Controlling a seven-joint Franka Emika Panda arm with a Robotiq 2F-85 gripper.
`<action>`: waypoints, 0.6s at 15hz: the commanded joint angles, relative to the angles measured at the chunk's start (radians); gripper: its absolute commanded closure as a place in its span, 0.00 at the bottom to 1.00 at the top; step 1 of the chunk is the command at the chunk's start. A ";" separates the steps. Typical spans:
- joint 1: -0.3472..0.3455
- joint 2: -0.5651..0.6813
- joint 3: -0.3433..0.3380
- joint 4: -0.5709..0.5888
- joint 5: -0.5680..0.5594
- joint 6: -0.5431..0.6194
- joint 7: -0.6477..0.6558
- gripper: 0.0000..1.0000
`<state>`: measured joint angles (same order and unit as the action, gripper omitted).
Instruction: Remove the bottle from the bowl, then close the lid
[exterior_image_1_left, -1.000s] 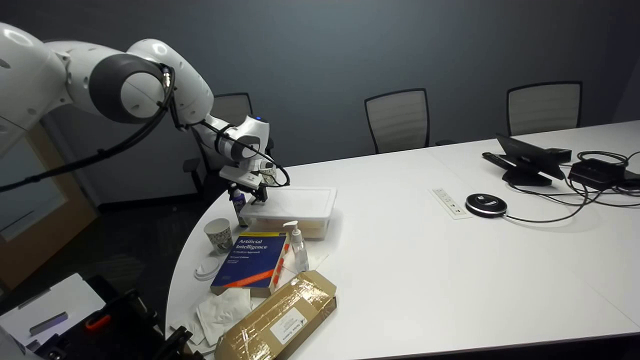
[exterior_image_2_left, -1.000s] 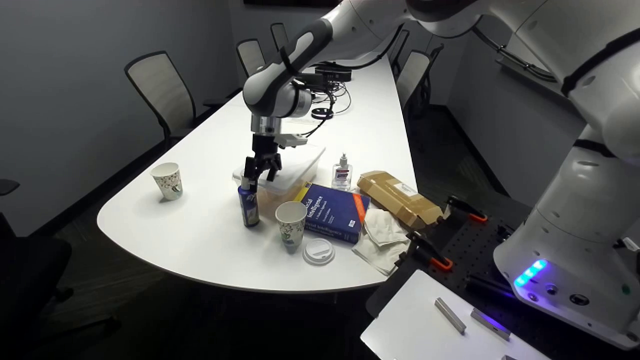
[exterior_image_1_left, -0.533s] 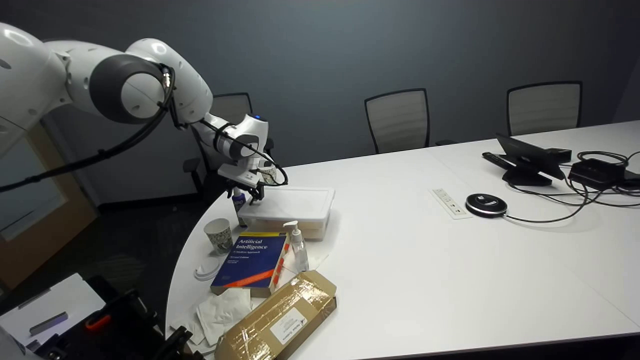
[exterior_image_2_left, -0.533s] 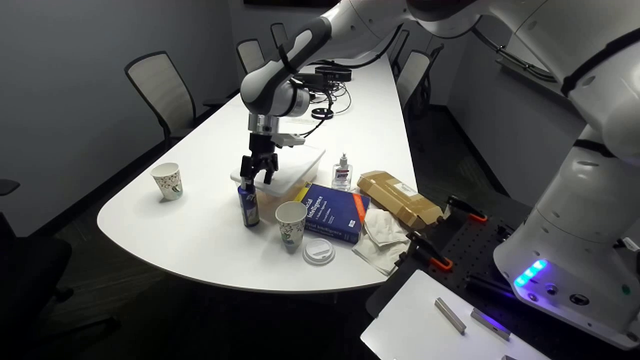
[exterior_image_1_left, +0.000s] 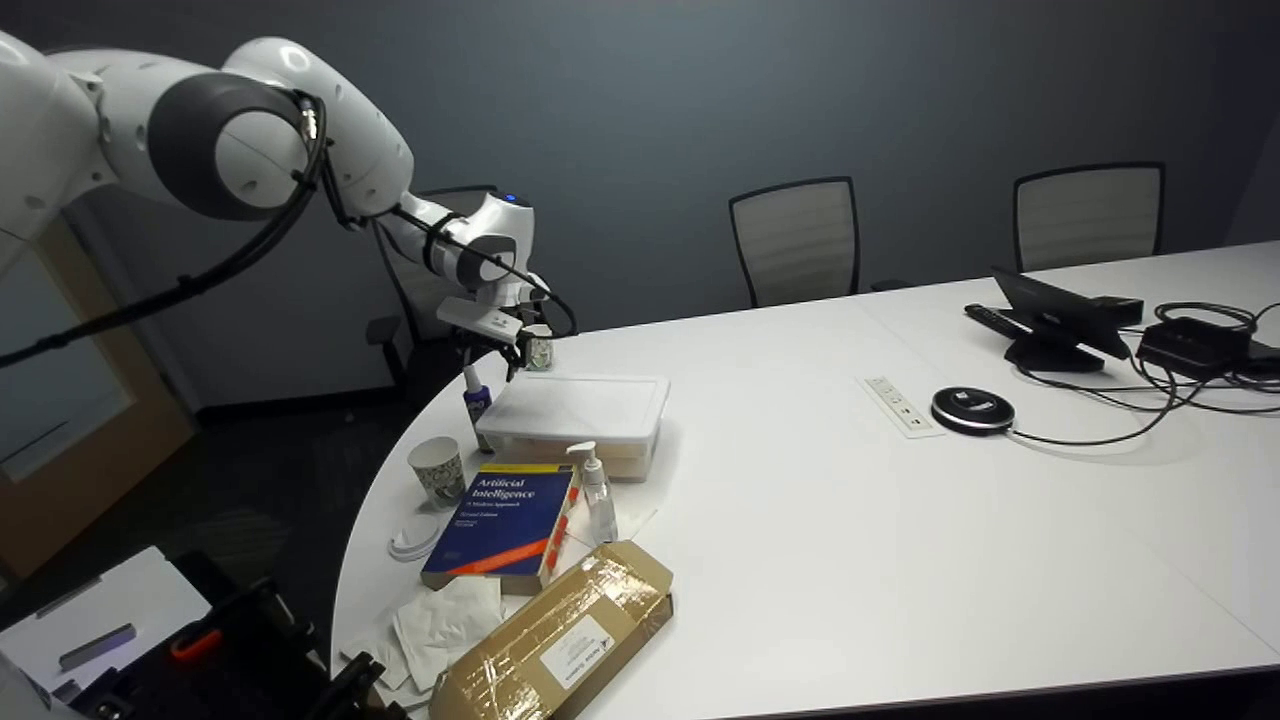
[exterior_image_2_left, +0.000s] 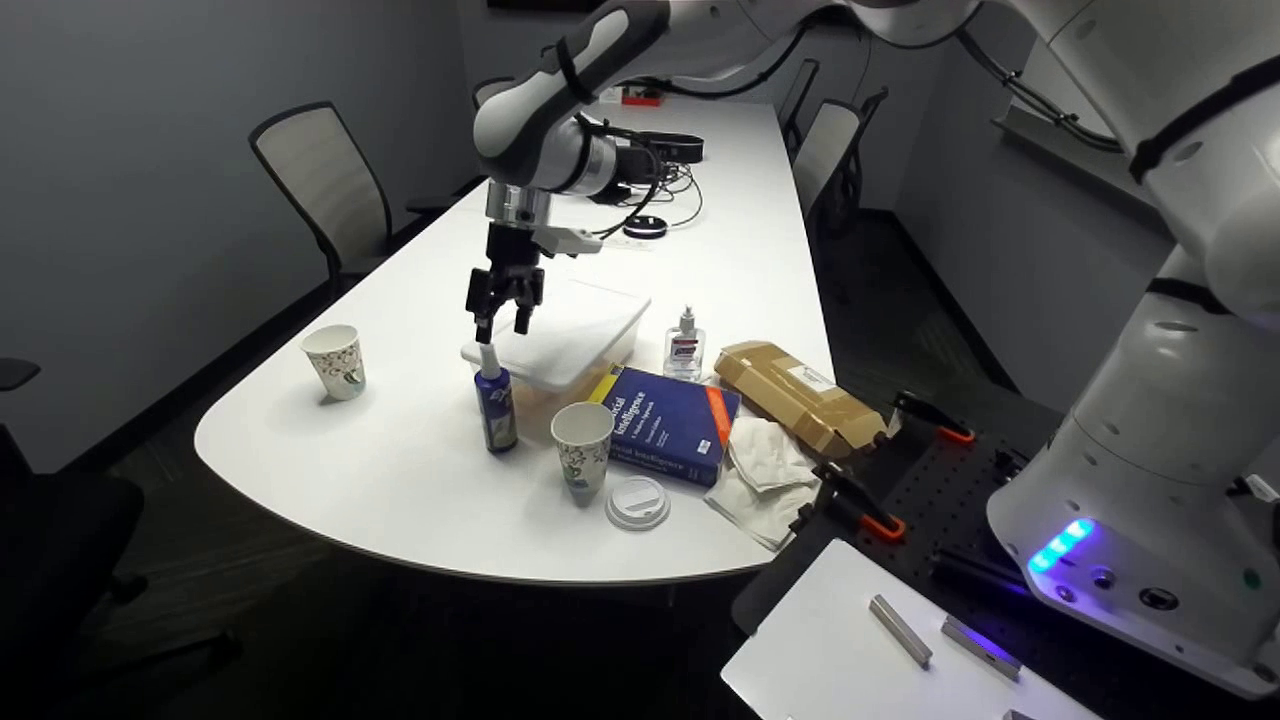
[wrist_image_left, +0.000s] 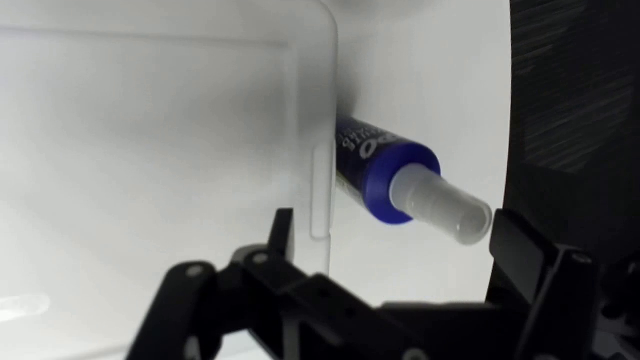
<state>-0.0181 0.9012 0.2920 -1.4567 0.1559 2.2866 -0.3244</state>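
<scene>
A blue bottle (exterior_image_1_left: 478, 402) with a whitish nozzle stands upright on the table, outside and beside the white container (exterior_image_1_left: 622, 462); it also shows in an exterior view (exterior_image_2_left: 497, 412) and the wrist view (wrist_image_left: 382, 187). A small clear pump bottle (exterior_image_1_left: 600, 508) stands in front of the container. The white lid (exterior_image_1_left: 590, 402) lies on top of the container and hides its inside; it also shows in an exterior view (exterior_image_2_left: 575, 330) and the wrist view (wrist_image_left: 175, 125). My gripper (exterior_image_2_left: 503, 330) is open and empty, above the blue bottle's nozzle; its fingers are spread in the wrist view (wrist_image_left: 392, 215).
A patterned cup (exterior_image_2_left: 583, 455) and a cup lid (exterior_image_2_left: 638, 503) stand near the blue bottle. Another cup (exterior_image_2_left: 335, 362) is farther off. A thick blue book (exterior_image_2_left: 665, 420), napkins (exterior_image_2_left: 768, 455) and a cardboard box (exterior_image_2_left: 800, 395) lie near the robot base. The table edge (exterior_image_2_left: 450, 563) curves close by.
My gripper has risen from the lid's edge and the blue bottle's top, and the nozzle now shows below it. Earlier, the lid and container shifted slightly toward the blue bottle.
</scene>
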 joint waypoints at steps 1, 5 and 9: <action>-0.006 -0.134 -0.007 -0.094 0.044 0.003 0.030 0.00; 0.033 -0.283 -0.071 -0.188 0.038 0.024 0.176 0.00; 0.111 -0.425 -0.177 -0.301 -0.029 0.023 0.405 0.00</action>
<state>0.0317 0.6120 0.1896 -1.6163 0.1654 2.2892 -0.0664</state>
